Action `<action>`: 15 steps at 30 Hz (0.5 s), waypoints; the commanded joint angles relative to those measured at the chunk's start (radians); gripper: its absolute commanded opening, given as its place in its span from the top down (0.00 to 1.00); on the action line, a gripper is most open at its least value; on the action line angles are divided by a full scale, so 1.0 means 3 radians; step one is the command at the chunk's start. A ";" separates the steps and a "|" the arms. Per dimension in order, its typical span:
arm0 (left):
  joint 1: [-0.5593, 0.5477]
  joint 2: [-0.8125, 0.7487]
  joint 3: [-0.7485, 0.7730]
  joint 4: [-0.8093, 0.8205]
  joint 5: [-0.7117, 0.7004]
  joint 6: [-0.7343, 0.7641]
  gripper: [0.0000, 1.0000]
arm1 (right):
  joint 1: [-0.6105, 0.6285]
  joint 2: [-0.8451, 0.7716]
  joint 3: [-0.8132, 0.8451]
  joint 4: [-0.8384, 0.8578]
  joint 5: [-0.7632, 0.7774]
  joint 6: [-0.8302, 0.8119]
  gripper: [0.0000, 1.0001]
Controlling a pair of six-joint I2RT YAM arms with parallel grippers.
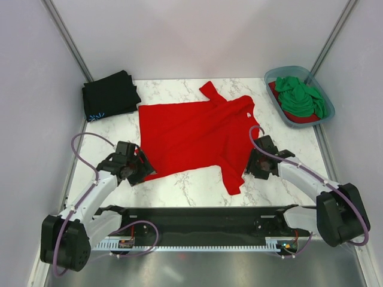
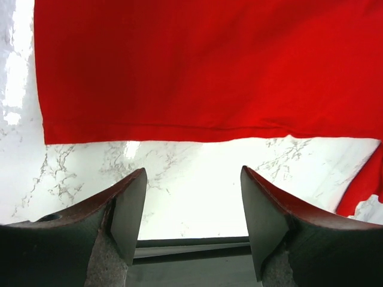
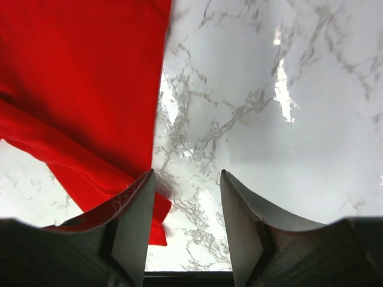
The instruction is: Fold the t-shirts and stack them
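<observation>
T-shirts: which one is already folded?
The black shirt, far left; the red shirt lies spread out, the green shirt is bunched in the tub.

White marble-patterned desk (image 1: 197, 185), blue-grey plastic tub (image 1: 312, 122) at its far right corner, pale walls (image 1: 197, 36) around

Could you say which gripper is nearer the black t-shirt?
Left: the left gripper is on the robot's side of the black t-shirt; the right gripper is across the red t-shirt.

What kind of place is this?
Probably a robot test cell, not a home: plain panel walls box in a marble-look table, and the left arm and right arm are bolted at its near edge.
</observation>
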 commanded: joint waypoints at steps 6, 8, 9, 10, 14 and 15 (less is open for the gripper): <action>-0.0030 -0.0071 -0.0211 0.0208 -0.0184 -0.0299 0.23 | 0.0003 0.0230 -0.0095 0.0805 -0.0238 0.0075 0.45; -0.0030 -0.0092 -0.0247 0.0234 -0.0246 -0.0370 0.23 | 0.0008 0.0312 -0.0105 0.0907 -0.0345 0.0065 0.45; -0.0030 -0.0122 -0.0308 0.0244 -0.0337 -0.0396 0.23 | 0.0003 0.0404 -0.0131 0.0958 -0.0371 0.0065 0.45; -0.0030 -0.0138 -0.0339 0.0254 -0.0389 -0.0421 0.22 | 0.0008 0.0450 -0.0151 0.1054 -0.0407 0.0070 0.46; -0.0025 -0.0235 -0.0487 0.0300 -0.0695 -0.0621 0.22 | 0.0003 0.0655 -0.0238 0.1229 -0.0489 0.0070 0.51; -0.0020 -0.0276 -0.0533 0.0310 -0.0746 -0.0646 0.22 | 0.0003 0.0696 -0.0249 0.1255 -0.0494 0.0070 0.54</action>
